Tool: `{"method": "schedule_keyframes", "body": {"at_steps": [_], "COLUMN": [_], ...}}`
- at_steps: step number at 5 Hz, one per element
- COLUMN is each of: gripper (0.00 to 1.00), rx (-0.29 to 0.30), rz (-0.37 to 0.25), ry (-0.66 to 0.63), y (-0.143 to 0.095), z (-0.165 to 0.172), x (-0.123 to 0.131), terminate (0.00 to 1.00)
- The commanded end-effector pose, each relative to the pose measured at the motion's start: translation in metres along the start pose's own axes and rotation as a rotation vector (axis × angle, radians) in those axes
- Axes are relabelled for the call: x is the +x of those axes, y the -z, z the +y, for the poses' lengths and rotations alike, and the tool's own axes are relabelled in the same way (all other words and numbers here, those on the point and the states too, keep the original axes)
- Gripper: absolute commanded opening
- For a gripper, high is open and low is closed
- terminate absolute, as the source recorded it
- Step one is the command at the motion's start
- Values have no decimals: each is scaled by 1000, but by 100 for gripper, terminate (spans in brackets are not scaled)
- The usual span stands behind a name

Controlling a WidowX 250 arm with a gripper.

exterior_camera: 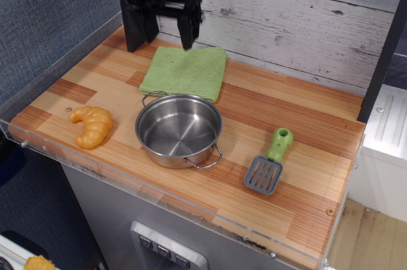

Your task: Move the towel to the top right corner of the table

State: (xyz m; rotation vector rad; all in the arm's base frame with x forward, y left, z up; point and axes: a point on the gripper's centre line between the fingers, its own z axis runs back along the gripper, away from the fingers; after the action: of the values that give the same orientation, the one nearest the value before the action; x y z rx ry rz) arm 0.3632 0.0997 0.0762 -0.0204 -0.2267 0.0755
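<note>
The light green folded towel lies flat at the back of the striped wooden table, left of centre, just behind the steel pot. My black gripper hangs open above the towel's back edge, its two fingers pointing down and apart, with nothing between them. It sits over the towel; I cannot tell how high, or if it touches. The table's back right corner is bare wood.
An orange toy croissant lies at the front left. A grey spatula with a green handle lies at the right of the pot. A white plank wall runs along the back. A black post stands at the back left.
</note>
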Motion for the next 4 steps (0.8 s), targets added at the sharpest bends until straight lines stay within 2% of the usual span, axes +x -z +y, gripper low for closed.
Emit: {"method": "schedule_keyframes", "body": {"at_steps": [1,2,3,4], "gripper": [100,100,100,100], "rx": [20,31,31,45], "rz": [-23,12,5,25], "ry": [1,13,-11,-31], "y": [18,38,43,48], "z": [11,9,9,14], "x": [20,22,23,20], "terminate": [0,0,0,0]}}
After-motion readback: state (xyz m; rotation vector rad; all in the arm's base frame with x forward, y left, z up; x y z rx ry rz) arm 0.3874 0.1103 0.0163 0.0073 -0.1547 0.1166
